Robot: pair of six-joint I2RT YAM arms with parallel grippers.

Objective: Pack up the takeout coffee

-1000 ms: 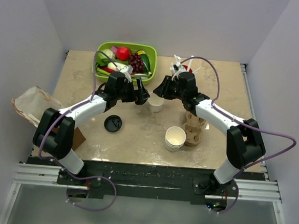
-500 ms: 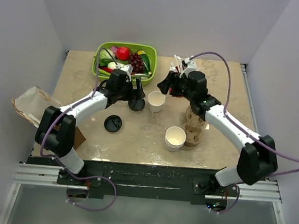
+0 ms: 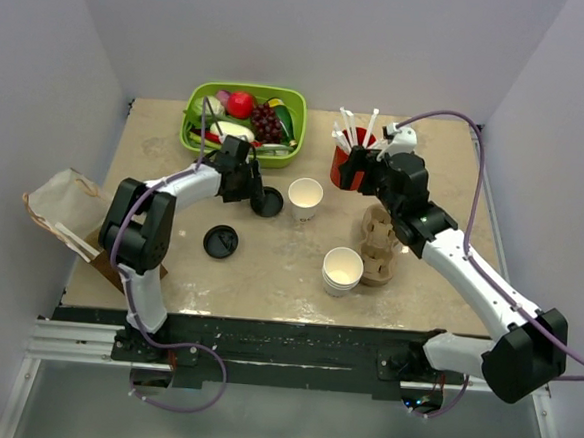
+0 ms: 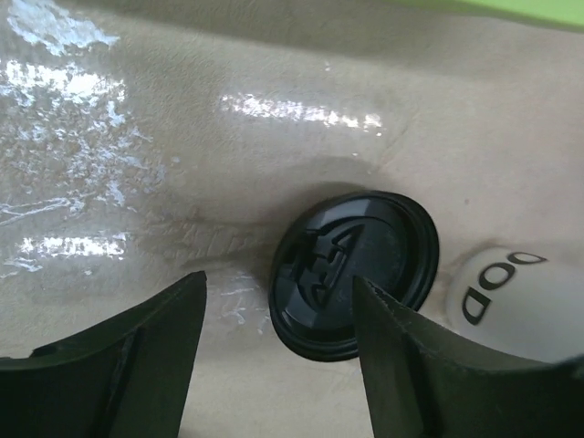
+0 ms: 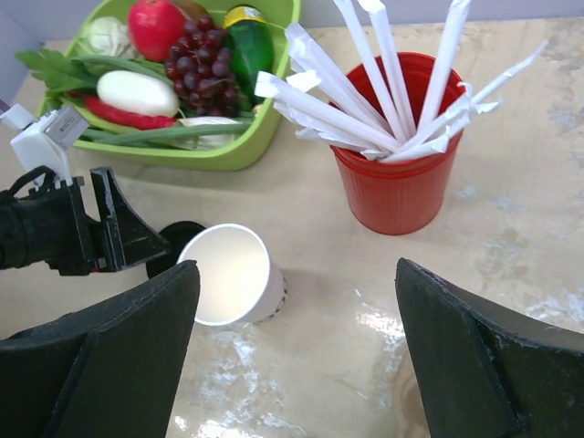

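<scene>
A single white paper cup [image 3: 305, 197] [image 5: 228, 274] stands open, with no lid, mid-table. A black lid [image 3: 269, 201] [image 4: 356, 269] lies flat on the table just left of it. No lidded takeout coffee is in view. My left gripper [image 3: 257, 194] [image 4: 278, 292] hovers low at the lid, jaws apart, right finger over the lid's near edge and nothing gripped. My right gripper [image 3: 349, 177] [image 5: 292, 356] stands wide open and empty, up and to the right of the cup. The brown cardboard carrier [image 3: 378, 247] stands right of centre.
A stack of lidless white cups [image 3: 342, 270] sits beside the carrier. A second black lid [image 3: 220, 241] lies at the front left. A red cup of wrapped straws [image 3: 348, 163] [image 5: 401, 164] and a green basket of produce [image 3: 298, 109] stand at the back. A paper bag [image 3: 62, 208] lies at the left edge.
My right gripper opened, left the cup and drew back to the right toward the red cup. My left arm swung round by the lid and its jaws narrowed.
</scene>
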